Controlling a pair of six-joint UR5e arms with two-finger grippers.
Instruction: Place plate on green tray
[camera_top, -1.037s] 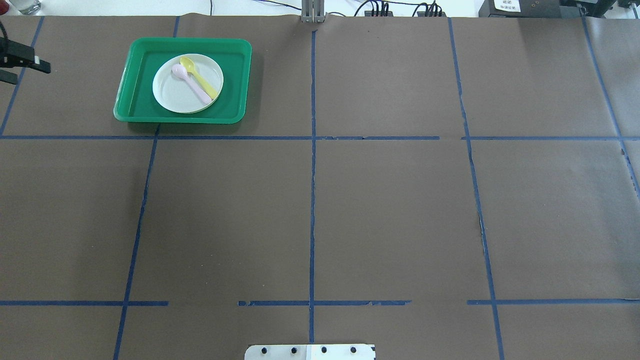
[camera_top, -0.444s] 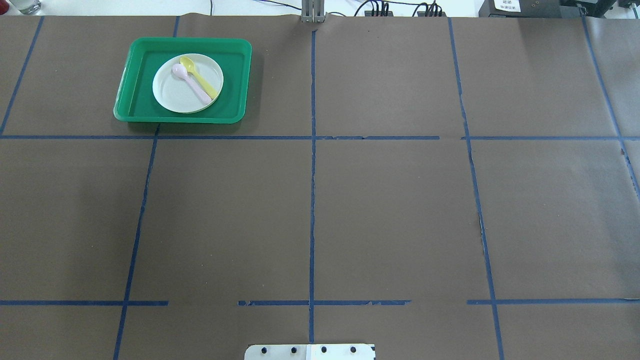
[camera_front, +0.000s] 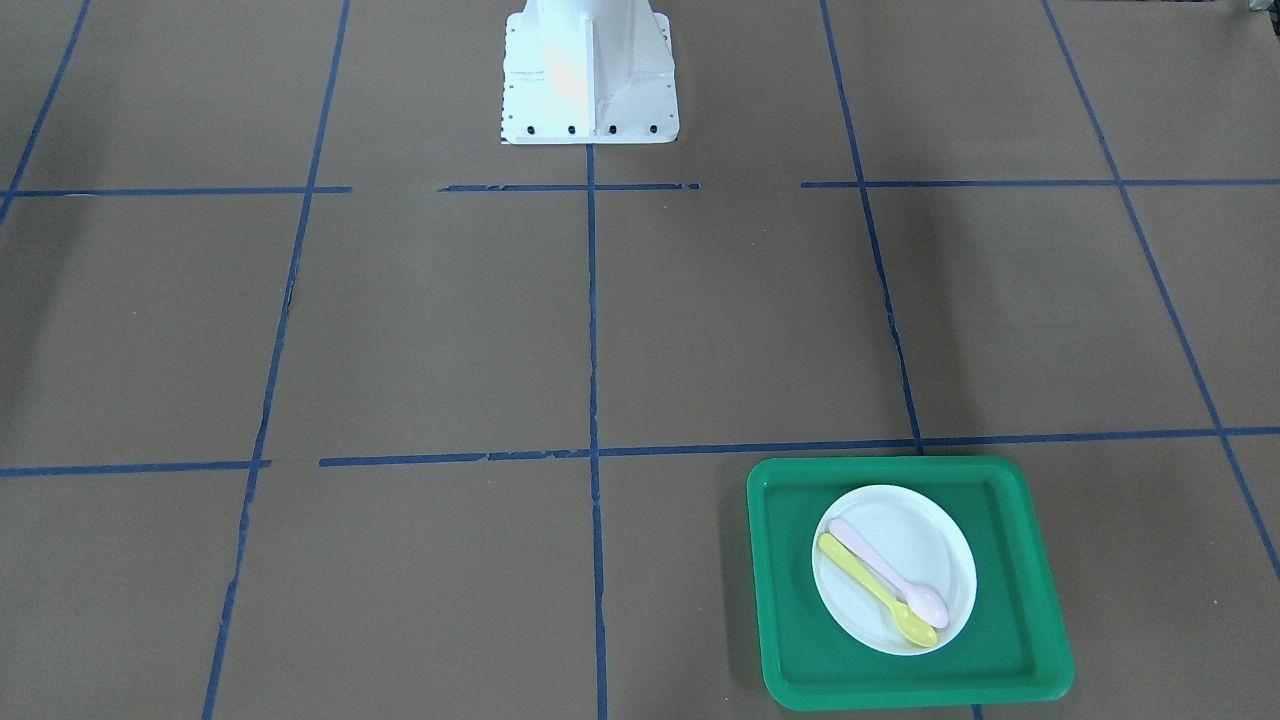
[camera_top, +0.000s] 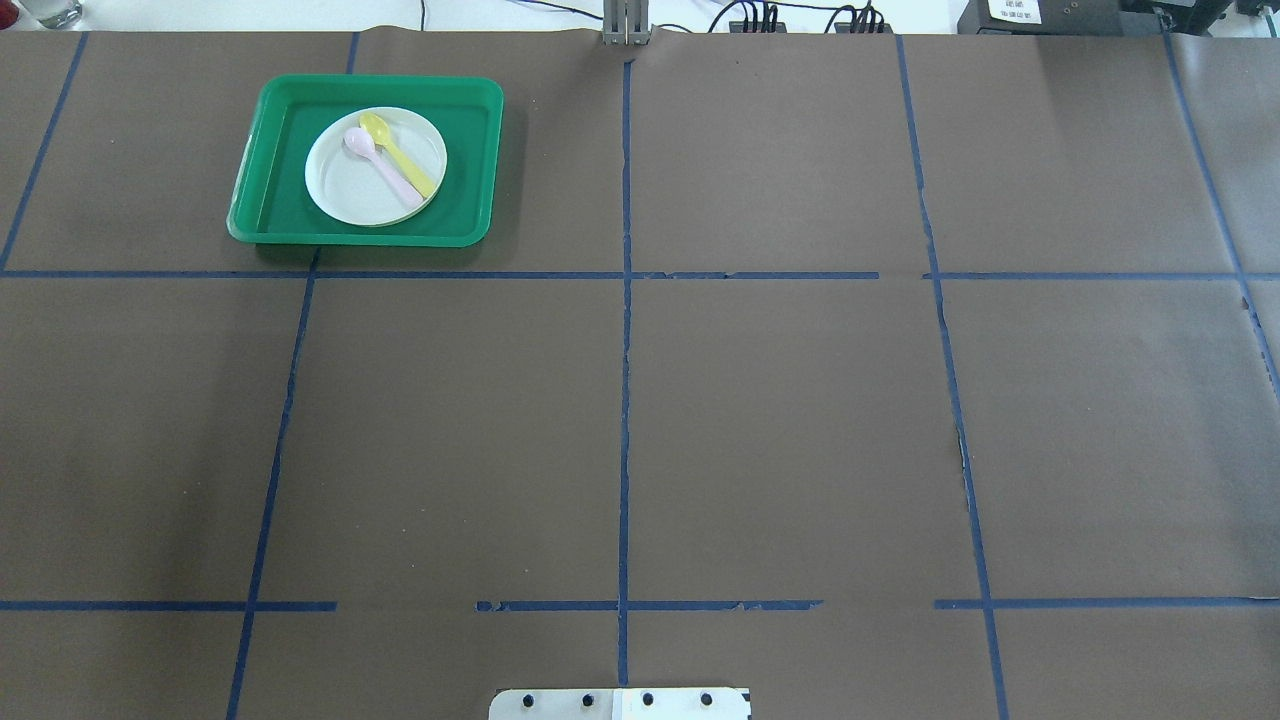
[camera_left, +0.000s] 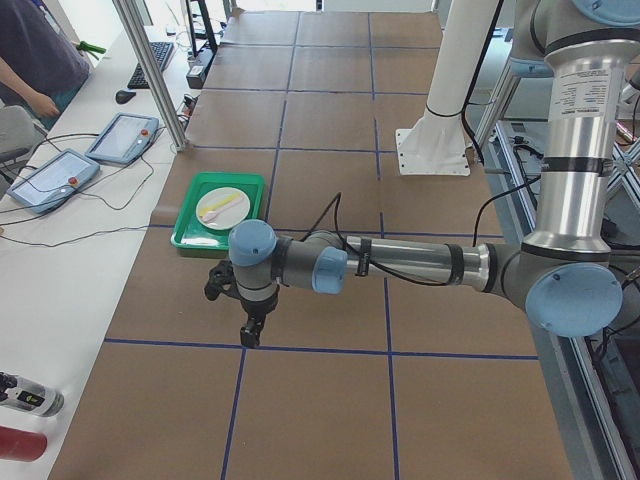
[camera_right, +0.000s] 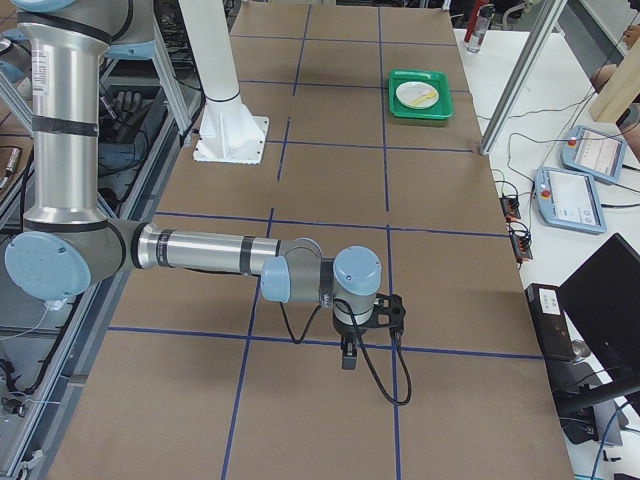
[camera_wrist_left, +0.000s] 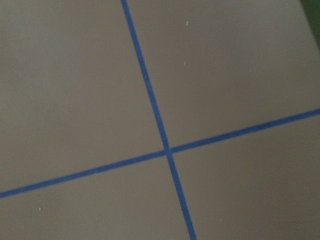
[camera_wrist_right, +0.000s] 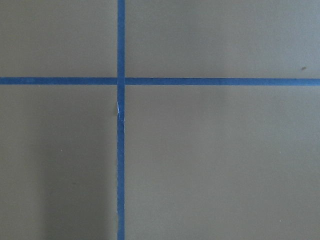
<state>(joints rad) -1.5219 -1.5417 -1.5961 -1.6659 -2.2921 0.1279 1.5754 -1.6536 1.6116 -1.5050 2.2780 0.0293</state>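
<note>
The green tray (camera_top: 262, 226) sits at the far left of the table. The white plate (camera_top: 350, 190) lies flat in its middle, with a pink spoon (camera_top: 385, 165) and a yellow spoon (camera_top: 408, 168) on it. The front-facing view shows the tray (camera_front: 782, 600) and plate (camera_front: 905, 520) at lower right. My left gripper (camera_left: 250, 335) shows only in the exterior left view, low over the table, away from the tray (camera_left: 190, 238); it is open. My right gripper (camera_right: 348, 358) shows only in the exterior right view, far from the tray (camera_right: 421, 112); it is open.
The robot's white base (camera_front: 588, 70) stands at the middle of the near table edge. Blue tape lines grid the brown table cover. Two control tablets (camera_left: 125, 137) and a metal post (camera_left: 150, 70) stand past the table's far edge.
One second ago my left gripper showed at the left edge of the overhead view; it has since left that view. The tray, plate and spoons have not moved.
</note>
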